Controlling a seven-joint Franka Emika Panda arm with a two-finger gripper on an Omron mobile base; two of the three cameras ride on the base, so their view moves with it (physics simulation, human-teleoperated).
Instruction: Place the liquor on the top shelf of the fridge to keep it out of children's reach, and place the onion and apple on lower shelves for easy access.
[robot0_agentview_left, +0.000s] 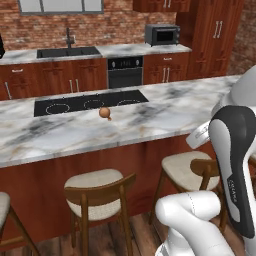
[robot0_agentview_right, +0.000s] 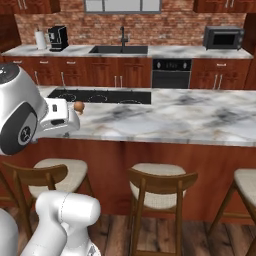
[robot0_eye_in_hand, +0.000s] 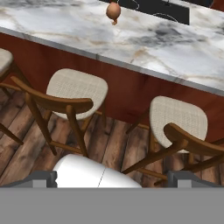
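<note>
- While the gripper (robot0_eye_in_hand: 112, 177) hangs over the stools (robot0_eye_in_hand: 76, 87), its jaws stand spread as wide as they go, holding and touching nothing.
- Far ahead of the jaws, the onion (robot0_eye_in_hand: 113, 10) lies on the marble counter (robot0_eye_in_hand: 166, 48), just beside the black cooktop (robot0_eye_in_hand: 168, 9).

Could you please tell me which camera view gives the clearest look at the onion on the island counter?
The left base view: the onion sits unobstructed on the marble beside the cooktop. In the right base view it peeks from behind the arm; the hand view shows it at the top edge.
</note>
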